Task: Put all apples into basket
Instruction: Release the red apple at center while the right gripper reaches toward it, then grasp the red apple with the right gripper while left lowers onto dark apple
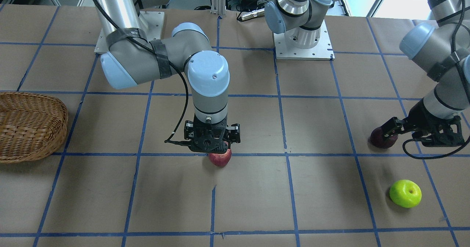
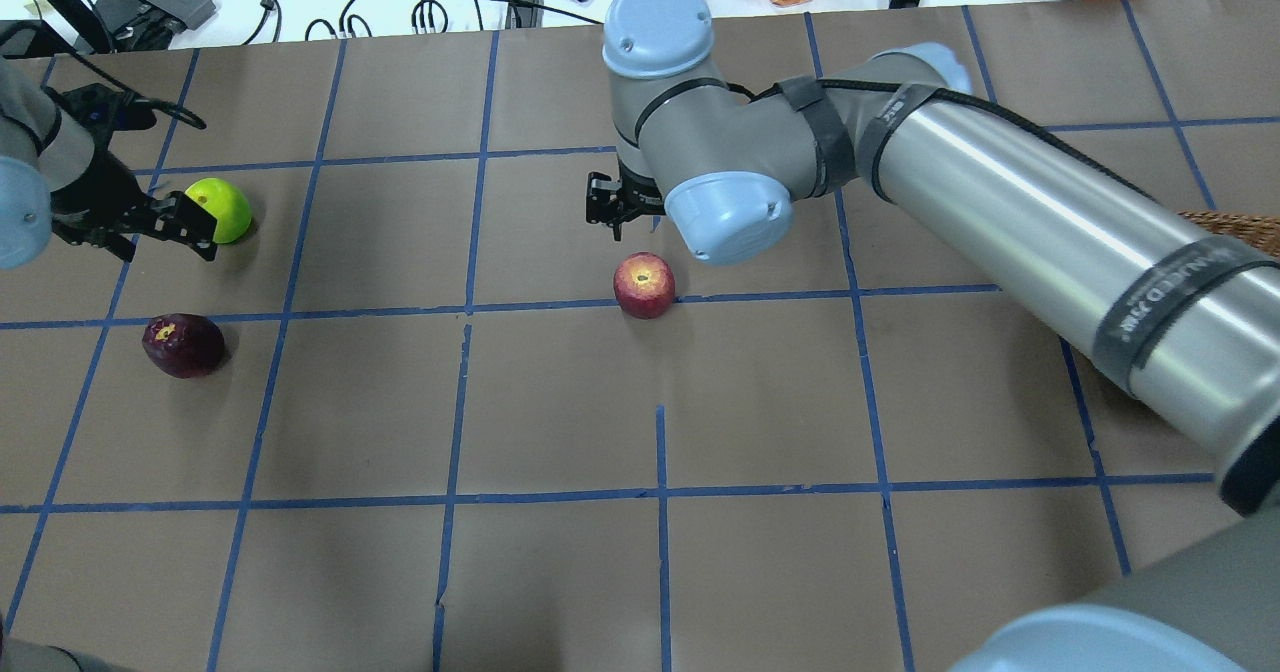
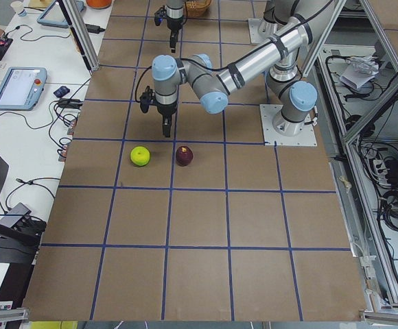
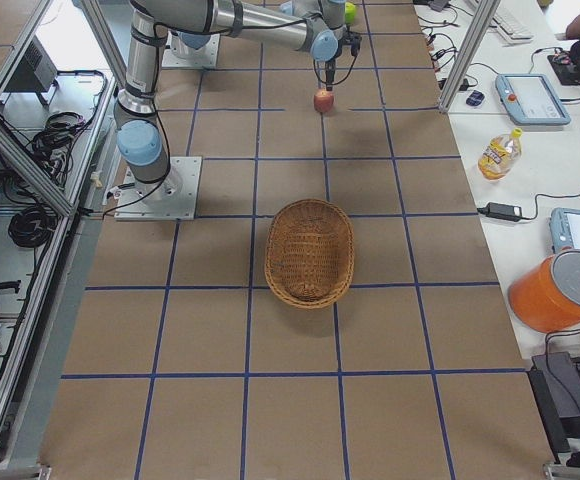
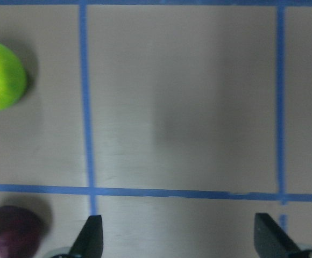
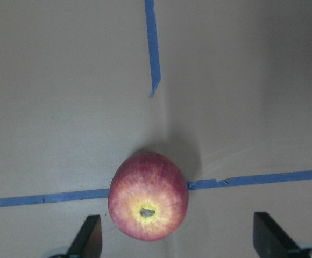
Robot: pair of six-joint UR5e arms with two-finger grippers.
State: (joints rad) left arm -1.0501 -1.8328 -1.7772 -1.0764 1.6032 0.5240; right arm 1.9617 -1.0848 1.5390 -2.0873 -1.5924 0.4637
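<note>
Lettering in white on the dark band [image 2: 1165, 297] round the right arm's silver tube, too broken to read with certainty; print on the yellow-labelled bottle [image 4: 498, 152] beside the bench equally unreadable. Brown paper over the bench [image 2: 760, 402], matte, ruled into squares by blue tape. Woven wicker for the basket [image 4: 310, 250], light brown, shallow and oval, long axis along the bench's length; lies well apart from all three apples. Smooth and round, the red apple [image 6: 148, 196]: sits upright on a tape line, yellowish stem dimple facing up. Directly above it, the right jaws, spread wide and gripping nothing, the fruit under the gap and nearer one black fingertip [image 6: 91, 239] than the other. Toward the other end, the dark maroon apple [image 2: 183, 345], lying tipped with its pale stem end to one side, and near it the lime green apple [image 2: 222, 210], glossy, dimple tilted off vertical. Over bare paper beside those two, the left jaws, also spread wide and empty, with the maroon apple just beside one tip and outside the gap.
</note>
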